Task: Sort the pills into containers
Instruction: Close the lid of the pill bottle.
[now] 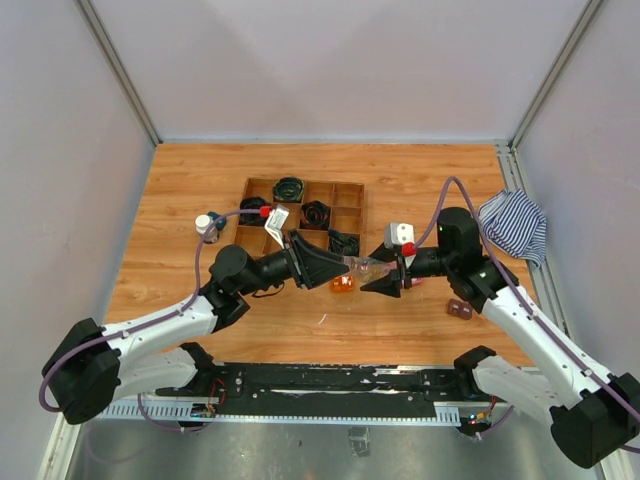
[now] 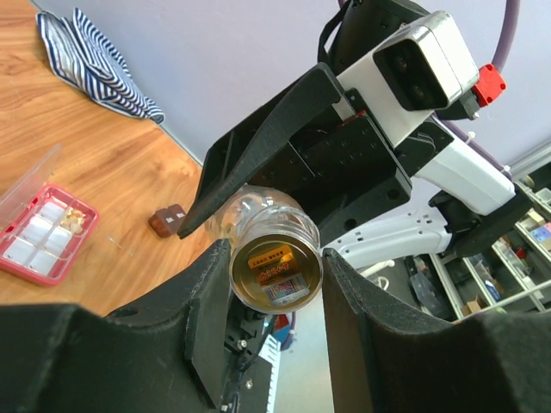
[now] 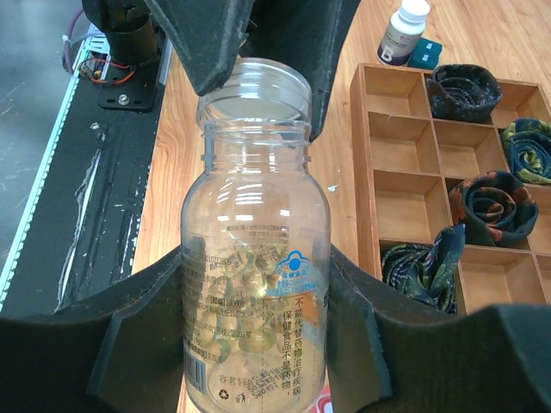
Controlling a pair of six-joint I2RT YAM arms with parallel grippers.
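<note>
A clear vial hangs on its side above the table, held between both arms. My right gripper is shut on its body, where several pale yellow pills lie. My left gripper is shut on the vial's uncapped threaded mouth, one finger on each side of the rim. From above, the left gripper and right gripper meet tip to tip. The pink box lies open on the wood below. The dark bottle with a white cap stands far left, also in the right wrist view.
A wooden compartment tray with dark coils sits behind the grippers. A small orange block lies under the vial. A small brown piece rests right of centre. A striped cloth lies at the right edge.
</note>
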